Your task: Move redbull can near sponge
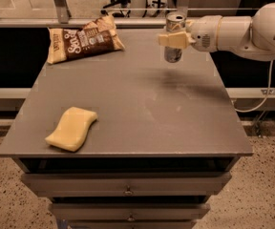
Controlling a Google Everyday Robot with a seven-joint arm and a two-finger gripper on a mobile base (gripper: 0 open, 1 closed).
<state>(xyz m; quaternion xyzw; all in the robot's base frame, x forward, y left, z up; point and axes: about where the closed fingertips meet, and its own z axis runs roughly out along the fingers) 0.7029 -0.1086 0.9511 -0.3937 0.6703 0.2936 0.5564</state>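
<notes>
Far back, the level tool [172, 38] clamps the redbull can [173, 54].

1. A brown snack bag [82, 42] lies flat at the far left corner of the table, white lettering facing up.
2. The grey table [142, 109] has a matt top, and drawers [128, 184] with small knobs sit below its near edge.
3. A pale cable [264, 97] hangs off the table's right side.
4. Speckled floor [266, 199] shows at the near right.
</notes>
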